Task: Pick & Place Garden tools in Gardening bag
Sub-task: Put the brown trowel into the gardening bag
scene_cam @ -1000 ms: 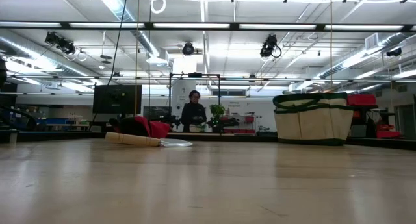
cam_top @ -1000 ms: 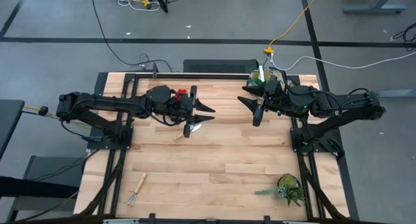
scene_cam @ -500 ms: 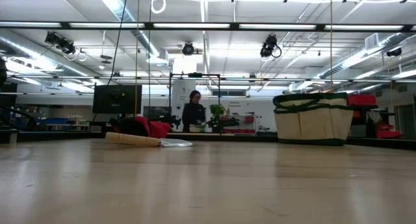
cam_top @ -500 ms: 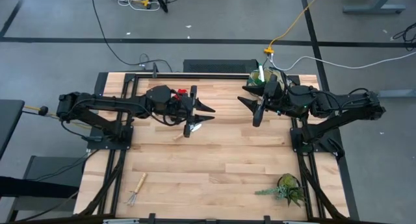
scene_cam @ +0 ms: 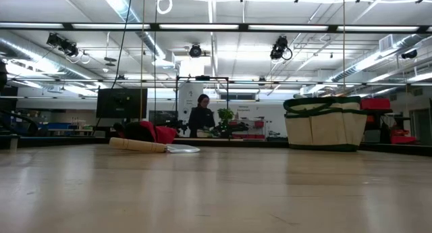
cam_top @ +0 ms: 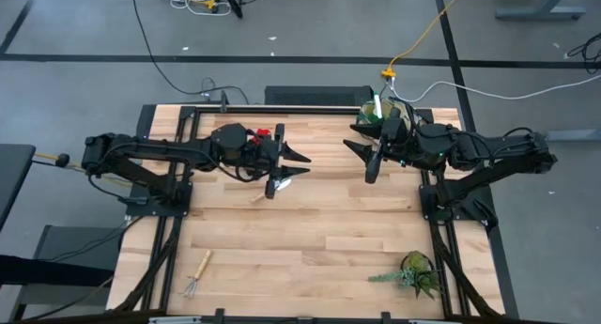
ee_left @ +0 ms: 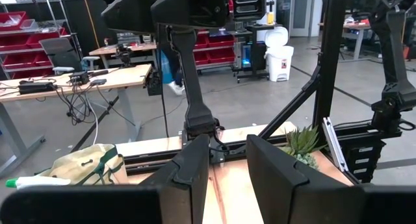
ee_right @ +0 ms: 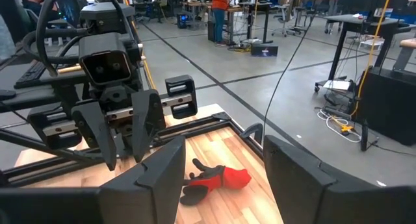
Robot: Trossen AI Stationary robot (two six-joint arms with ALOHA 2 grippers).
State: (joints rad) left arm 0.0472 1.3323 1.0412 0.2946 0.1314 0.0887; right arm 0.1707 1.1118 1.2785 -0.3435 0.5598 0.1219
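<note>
My left gripper [cam_top: 299,157] hangs open and empty above the table's middle, its fingers [ee_left: 190,173] level and pointing toward the right arm. My right gripper [cam_top: 359,141] faces it, open wide and empty [ee_right: 224,175]. The wooden-handled silver trowel [cam_top: 274,185] lies flat on the table just below the left gripper. The red-and-black gloves [cam_top: 259,134] lie at the far side by the left arm [ee_right: 218,178]. The little rake [cam_top: 197,272] lies near the front left corner. The beige-and-green bag [cam_top: 385,113] stands at the far right [scene_cam: 324,125], a green-and-white piece [cam_top: 377,106] sticking out of it.
A leafy green plant [cam_top: 413,272] lies near the front right corner. The arms' bases and frame rails [cam_top: 178,188] run along both sides of the table. Bare wood [cam_top: 300,239] stretches across the middle and front. A person [scene_cam: 200,118] stands far off in the room.
</note>
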